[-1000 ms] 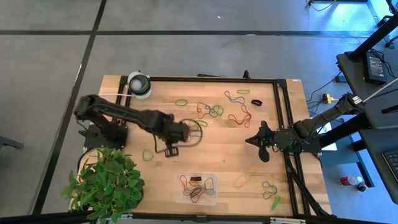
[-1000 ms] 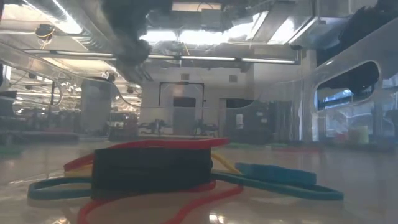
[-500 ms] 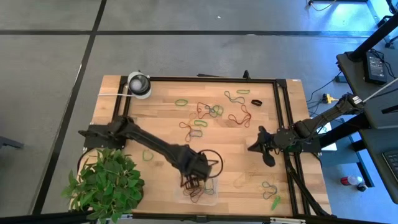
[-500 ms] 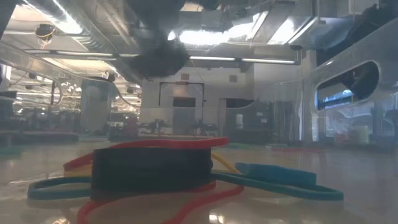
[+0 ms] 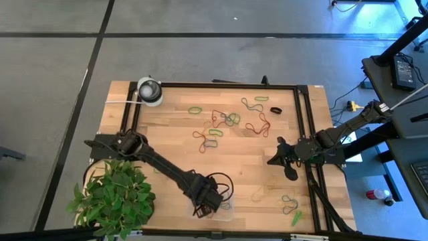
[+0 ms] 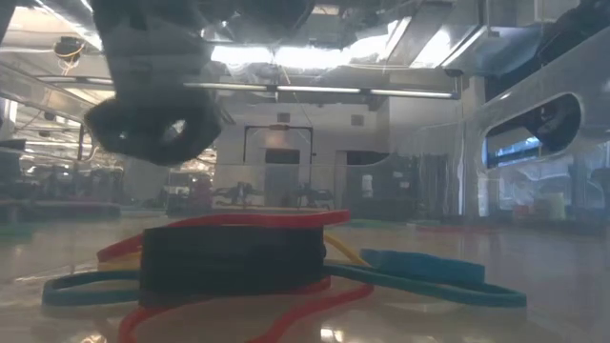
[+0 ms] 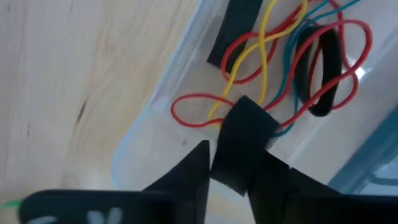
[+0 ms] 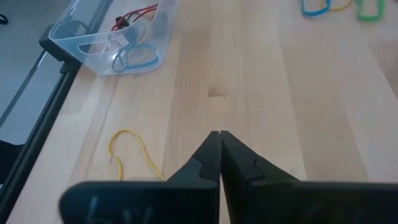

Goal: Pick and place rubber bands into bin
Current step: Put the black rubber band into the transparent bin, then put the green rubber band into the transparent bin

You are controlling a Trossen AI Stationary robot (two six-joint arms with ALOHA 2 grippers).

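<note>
At lower centre of the overhead frame, the left gripper hangs over the clear bin. Its wrist camera shows the fingers a narrow gap apart, a black rubber band between them, above red, yellow and black rubber bands heaped in the bin. Loose bands lie scattered at upper centre. At right, the right gripper waits closed and empty above bare wood. The risk: a released band could cling to a finger and be dragged out as the arm lifts.
</note>
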